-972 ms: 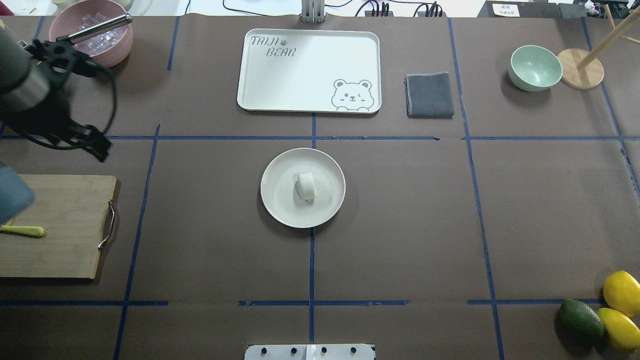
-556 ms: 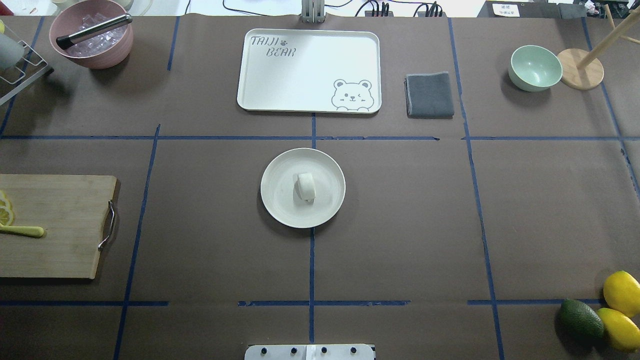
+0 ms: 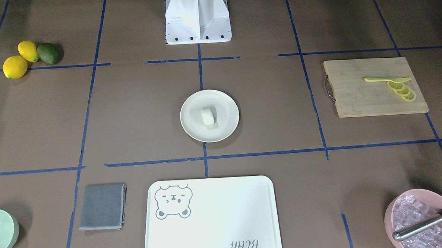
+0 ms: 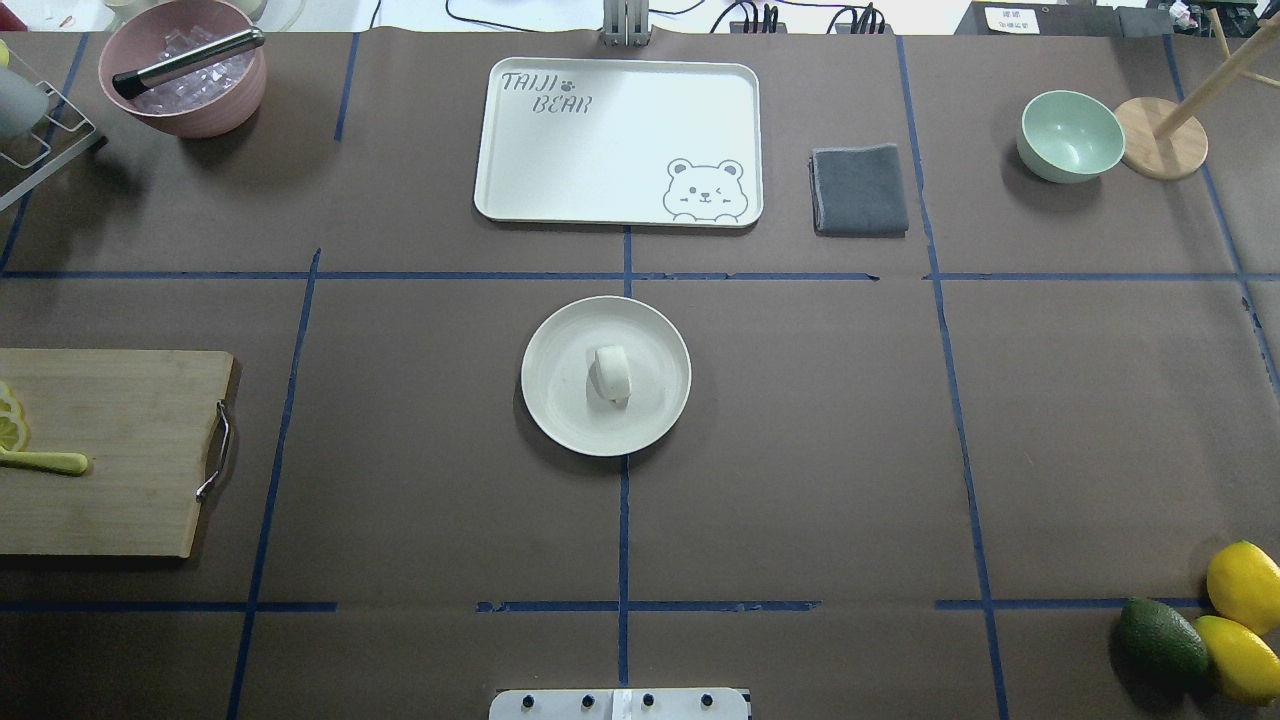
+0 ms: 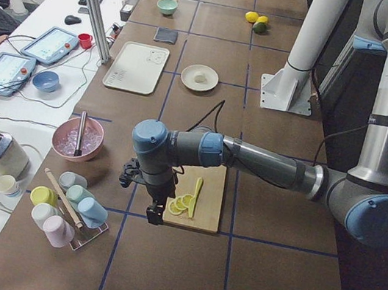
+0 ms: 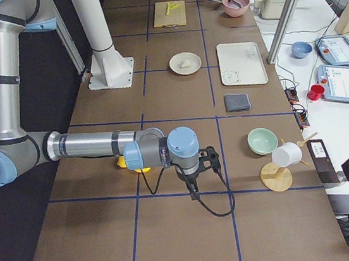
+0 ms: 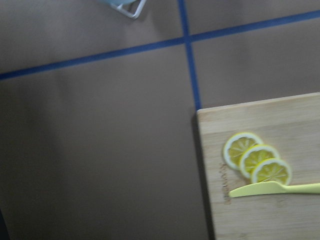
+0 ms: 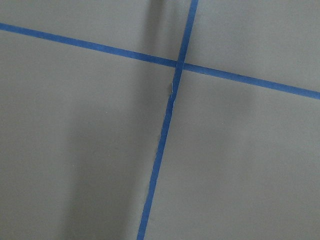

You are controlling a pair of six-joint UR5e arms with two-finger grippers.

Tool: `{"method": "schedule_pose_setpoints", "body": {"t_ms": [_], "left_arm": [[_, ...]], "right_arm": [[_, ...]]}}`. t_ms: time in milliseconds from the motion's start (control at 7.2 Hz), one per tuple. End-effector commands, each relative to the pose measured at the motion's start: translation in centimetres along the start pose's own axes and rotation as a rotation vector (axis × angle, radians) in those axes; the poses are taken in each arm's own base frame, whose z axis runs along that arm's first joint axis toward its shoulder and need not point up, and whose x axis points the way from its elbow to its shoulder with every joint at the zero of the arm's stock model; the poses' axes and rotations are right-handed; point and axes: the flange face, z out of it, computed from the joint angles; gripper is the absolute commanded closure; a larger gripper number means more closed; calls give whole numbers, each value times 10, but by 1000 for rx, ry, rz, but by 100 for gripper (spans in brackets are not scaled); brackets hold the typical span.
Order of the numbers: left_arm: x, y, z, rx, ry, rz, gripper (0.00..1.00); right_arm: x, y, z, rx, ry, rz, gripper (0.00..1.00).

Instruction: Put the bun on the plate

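The small white bun (image 4: 612, 374) lies on the round cream plate (image 4: 556, 400) at the table's middle, also seen in the front-facing view as the bun (image 3: 207, 116) on the plate (image 3: 226, 120). Nothing touches it. My left gripper (image 5: 156, 208) shows only in the exterior left view, hanging over the cutting board's end far from the plate; I cannot tell whether it is open or shut. My right gripper (image 6: 192, 184) shows only in the exterior right view, low over bare table near the lemons; I cannot tell its state either. Neither wrist view shows fingers.
A bear-print tray (image 4: 618, 140), grey cloth (image 4: 859, 189) and green bowl (image 4: 1068, 135) line the far side. A pink bowl of ice (image 4: 184, 70) with a metal tool sits far left. Cutting board (image 4: 110, 450) with lemon slices (image 3: 401, 90); lemons and avocado (image 4: 1162, 640).
The left arm, over the table's far-left part a second ago, has left the overhead view to the left. Bun and plate have not moved.
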Motion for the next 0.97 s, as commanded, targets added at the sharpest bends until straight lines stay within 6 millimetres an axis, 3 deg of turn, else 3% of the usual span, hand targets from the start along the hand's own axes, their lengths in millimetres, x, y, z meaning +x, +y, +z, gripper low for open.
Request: {"method": "schedule_pose_setpoints", "body": {"t_ms": [0,139,833], "left_arm": [[-14,14,22,38,42,6,0],[-16,3,22,38,42,10,0],[-16,6,22,32,29,15,0]], "right_arm": [[0,-1,0,0,1,0,0],[0,-1,-1,1,0,-1,0],[0,-1,-1,1,0,-1,0]]}}
